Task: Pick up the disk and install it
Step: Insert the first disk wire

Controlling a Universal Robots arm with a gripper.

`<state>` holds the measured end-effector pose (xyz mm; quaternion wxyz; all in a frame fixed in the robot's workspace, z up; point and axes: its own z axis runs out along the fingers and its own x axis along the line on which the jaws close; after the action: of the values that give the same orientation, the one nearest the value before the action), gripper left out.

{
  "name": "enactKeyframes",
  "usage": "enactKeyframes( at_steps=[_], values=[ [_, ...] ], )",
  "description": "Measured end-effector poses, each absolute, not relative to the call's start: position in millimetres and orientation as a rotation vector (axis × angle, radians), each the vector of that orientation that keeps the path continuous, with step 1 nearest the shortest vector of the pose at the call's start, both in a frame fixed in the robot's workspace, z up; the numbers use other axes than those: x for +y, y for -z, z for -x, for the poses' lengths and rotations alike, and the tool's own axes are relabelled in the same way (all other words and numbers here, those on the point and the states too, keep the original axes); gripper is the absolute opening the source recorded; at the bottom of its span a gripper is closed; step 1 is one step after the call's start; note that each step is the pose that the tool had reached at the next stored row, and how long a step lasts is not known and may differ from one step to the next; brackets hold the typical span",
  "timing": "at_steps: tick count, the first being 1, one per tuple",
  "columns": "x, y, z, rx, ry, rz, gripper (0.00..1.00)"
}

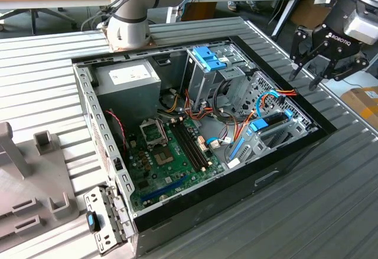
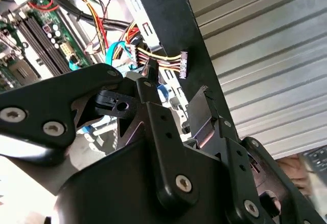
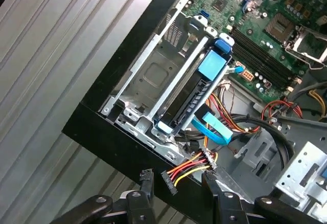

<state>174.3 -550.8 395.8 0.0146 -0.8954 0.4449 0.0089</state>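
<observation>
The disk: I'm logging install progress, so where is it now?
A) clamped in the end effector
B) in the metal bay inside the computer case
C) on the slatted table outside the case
B: the disk lies in the metal bay by the case wall, and the end effector hangs open and empty.

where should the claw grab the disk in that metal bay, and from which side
Probably grip the disk across its thin black body, midway between the blue end tabs, coming down through the open top of the case. It seems to stand on edge between the metal bay walls, leaving just the upper edge free, and cables crowd one end.
</observation>
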Motion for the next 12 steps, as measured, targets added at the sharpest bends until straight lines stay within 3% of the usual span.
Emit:
enactKeyframes(
  at_steps=[12],
  values=[
    [-550.8, -390.9, -175.6, 0.979, -0.034, 2.957, 0.50]
  ],
)
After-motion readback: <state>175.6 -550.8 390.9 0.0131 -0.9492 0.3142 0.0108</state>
